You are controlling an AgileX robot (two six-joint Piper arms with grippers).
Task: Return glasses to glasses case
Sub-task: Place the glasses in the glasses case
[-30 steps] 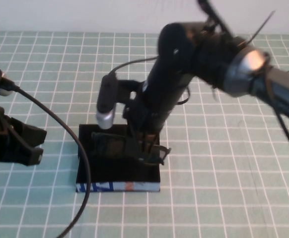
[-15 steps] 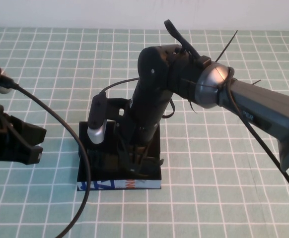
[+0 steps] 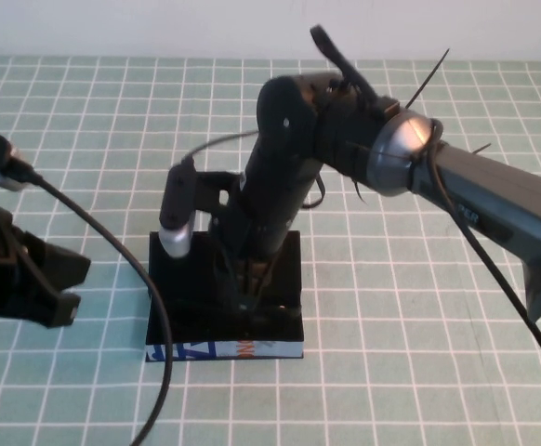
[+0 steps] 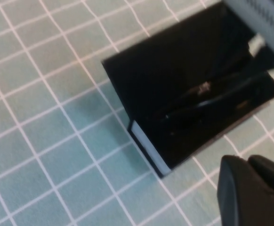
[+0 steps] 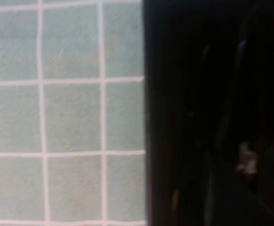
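Note:
The glasses case (image 3: 189, 307) lies open in the middle of the table, black inside, its printed light blue front (image 3: 196, 351) facing me. The black glasses (image 4: 200, 100) lie inside it, thin dark frame lines with a small glint at the hinge. My right gripper (image 3: 252, 295) reaches straight down into the case from above, right over the glasses; against the black I cannot make out its hold. The right wrist view shows only the dark case interior (image 5: 184, 117) beside the mat. My left gripper (image 3: 43, 279) hangs left of the case, shut and empty, its fingertips (image 4: 238, 188) over the mat.
A green mat with a white grid (image 3: 419, 307) covers the table. A black cable (image 3: 122, 251) arcs from the left arm down past the case's left side. The right arm's grey link (image 3: 494, 204) stretches in from the right.
The right arm has come down with the glasses, from above the case's front right corner into the case. The glasses now lie inside. The left arm has barely shifted.

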